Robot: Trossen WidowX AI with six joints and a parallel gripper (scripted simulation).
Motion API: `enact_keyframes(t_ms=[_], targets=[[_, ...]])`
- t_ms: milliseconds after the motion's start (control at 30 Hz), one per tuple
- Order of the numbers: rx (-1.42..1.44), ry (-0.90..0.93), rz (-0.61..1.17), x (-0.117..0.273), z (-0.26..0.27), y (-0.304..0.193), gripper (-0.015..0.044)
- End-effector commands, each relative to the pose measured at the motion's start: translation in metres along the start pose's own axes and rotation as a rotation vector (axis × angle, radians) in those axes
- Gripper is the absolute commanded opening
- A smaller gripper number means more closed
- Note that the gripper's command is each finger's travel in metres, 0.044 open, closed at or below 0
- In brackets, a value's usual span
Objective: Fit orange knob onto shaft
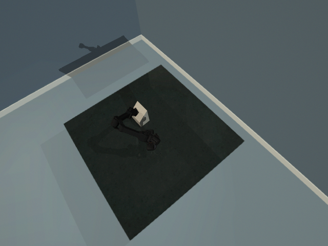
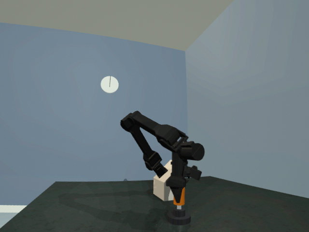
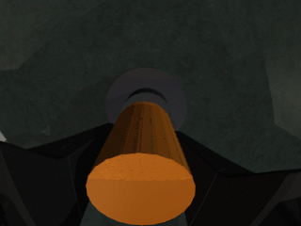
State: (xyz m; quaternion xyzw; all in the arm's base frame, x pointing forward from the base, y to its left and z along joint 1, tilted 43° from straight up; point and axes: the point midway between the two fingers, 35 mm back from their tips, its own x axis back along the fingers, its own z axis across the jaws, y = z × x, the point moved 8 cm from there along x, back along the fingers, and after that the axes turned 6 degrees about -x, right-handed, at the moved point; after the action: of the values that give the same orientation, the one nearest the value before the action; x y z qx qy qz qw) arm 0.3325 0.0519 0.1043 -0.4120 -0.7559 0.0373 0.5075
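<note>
I note a pale block [image 1: 140,112] [image 2: 159,188] standing behind the gripper [image 2: 179,195] in my exterior view — it bars a low pass that way. Below, between knob [image 2: 182,197] and pedestal [image 2: 179,218] — a narrow gap, shaft [image 2: 179,207] inside.
</note>
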Motion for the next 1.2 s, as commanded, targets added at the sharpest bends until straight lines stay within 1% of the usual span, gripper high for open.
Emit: enact_keyframes(t_ms=[0, 1167], targets=[[-0.007, -0.006, -0.006, 0.002, -0.0002, 0.0007, 0.0], [-0.007, -0.006, -0.006, 0.0004, -0.0004, 0.0008, 0.0]])
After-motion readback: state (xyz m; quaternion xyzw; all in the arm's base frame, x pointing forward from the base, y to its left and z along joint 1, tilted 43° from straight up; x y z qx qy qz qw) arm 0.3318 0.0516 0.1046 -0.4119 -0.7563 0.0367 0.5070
